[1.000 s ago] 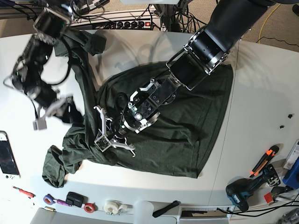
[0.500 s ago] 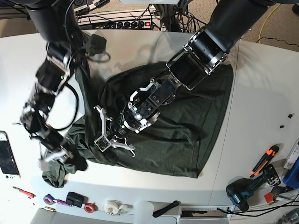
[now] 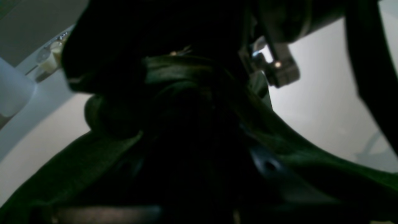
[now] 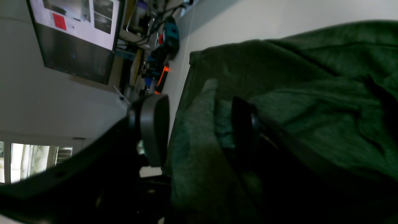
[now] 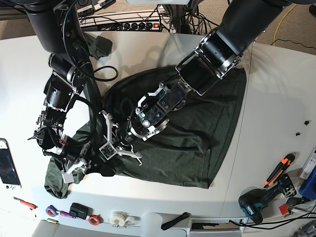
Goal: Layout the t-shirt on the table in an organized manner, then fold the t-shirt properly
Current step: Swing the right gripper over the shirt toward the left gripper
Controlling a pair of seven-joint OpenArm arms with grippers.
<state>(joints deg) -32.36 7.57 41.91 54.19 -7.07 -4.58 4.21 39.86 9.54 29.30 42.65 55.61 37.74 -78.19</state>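
Base view: t-shirt bunched on table.
Left gripper: clamped shut on t-shirt's left fold.
Right gripper: jaws spread around sleeve cloth; grip uncertain.
Risk: opposed pulls re-bunch fabric.

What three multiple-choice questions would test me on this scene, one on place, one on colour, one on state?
1. Where does the t-shirt lie?
A. On a chair
B. On the table
C. On the floor
2. What colour is the t-shirt?
A. Dark green
B. Red
C. White
3. How does the right gripper stand?
A. Shut on a pen
B. Shut, empty
C. Open, fabric between its jaws

Answers: 1 B, it spreads over the white tabletop; 2 A, dark green in the base and right wrist views; 3 C, the right wrist view shows the jaws apart around a fold.
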